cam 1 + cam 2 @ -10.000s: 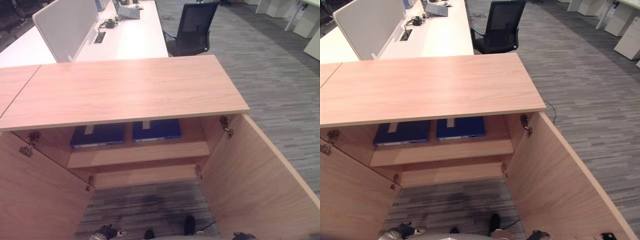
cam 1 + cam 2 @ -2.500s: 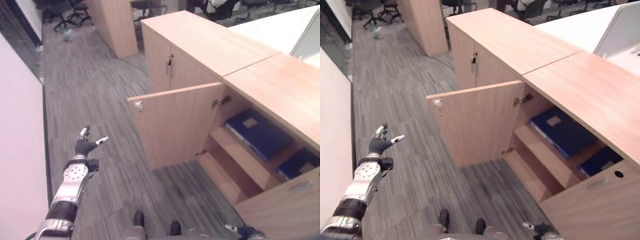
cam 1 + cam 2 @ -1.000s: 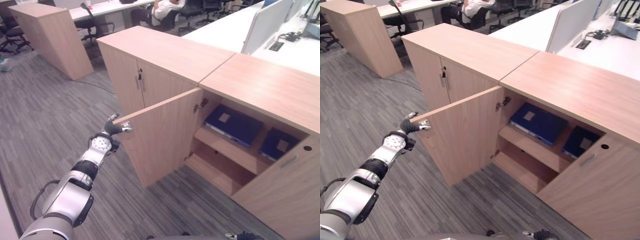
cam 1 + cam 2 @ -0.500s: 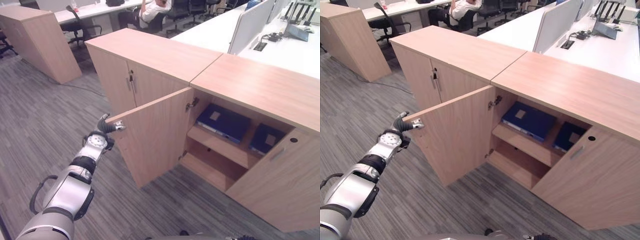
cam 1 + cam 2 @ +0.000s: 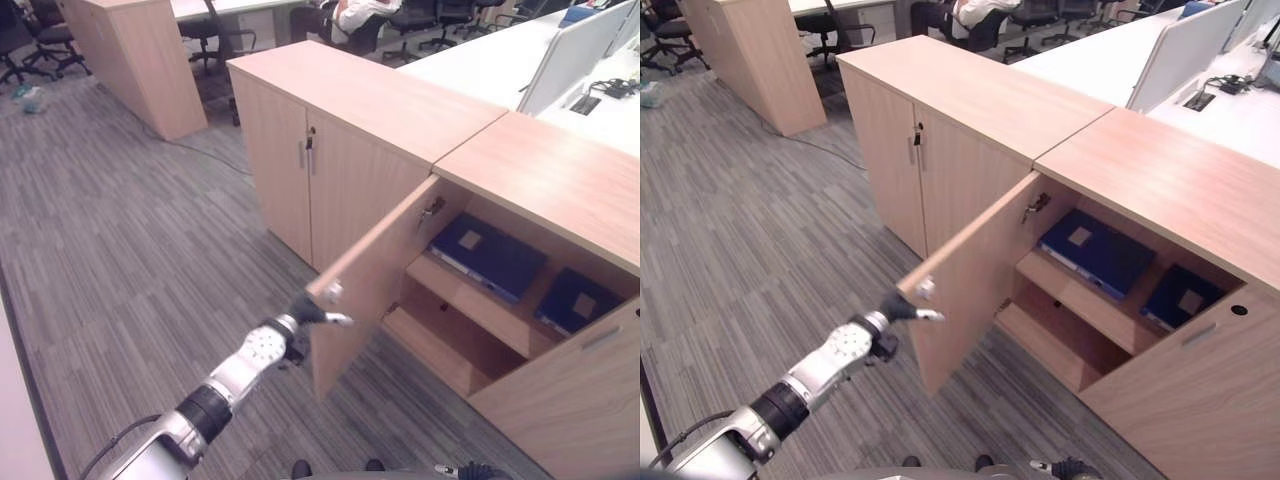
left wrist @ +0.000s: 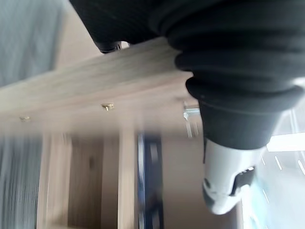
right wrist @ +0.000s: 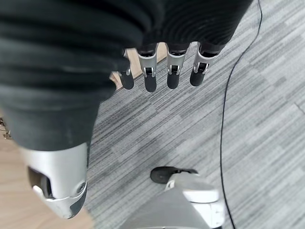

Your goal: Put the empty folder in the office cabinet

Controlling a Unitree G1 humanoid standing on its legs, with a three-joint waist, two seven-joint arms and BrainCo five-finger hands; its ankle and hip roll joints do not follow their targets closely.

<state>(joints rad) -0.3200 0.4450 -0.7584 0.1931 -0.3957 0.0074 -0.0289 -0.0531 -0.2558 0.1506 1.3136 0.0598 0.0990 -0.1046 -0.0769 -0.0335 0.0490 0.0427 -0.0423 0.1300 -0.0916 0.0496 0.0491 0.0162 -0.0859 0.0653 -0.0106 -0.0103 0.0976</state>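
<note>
- A closed light-wood two-door cabinet (image 5: 340, 150) stands on the left, just beside the open light-wood office cabinet (image 5: 540, 180); both stand on grey striped carpet (image 5: 130, 250).
- A white bench (image 5: 1200, 90) with a pale divider screen (image 5: 1185, 45) lies behind the cabinets, and a seated person (image 5: 350, 15) and black office chairs (image 5: 430, 15) show at the far edge.
- Another tall light-wood cabinet (image 5: 125, 55) stands far left.
- The open cabinet's left door (image 5: 375, 280) is swung partly out toward the near side; the right door (image 5: 570, 410) stands closed at the near right.
- Two dark blue flat folders lie side by side on the cabinet's upper shelf (image 5: 470, 310): the left folder (image 5: 485, 255) and the right folder (image 5: 575, 300), each with a pale label.
- The left hand (image 5: 300, 320) is at the left door's free edge, beside its small metal knob (image 5: 332, 292), with a finger out along the edge; I cannot tell whether it grips.
- The right hand (image 7: 162, 71) hangs over the carpet, its fingers relaxed and holding nothing.
</note>
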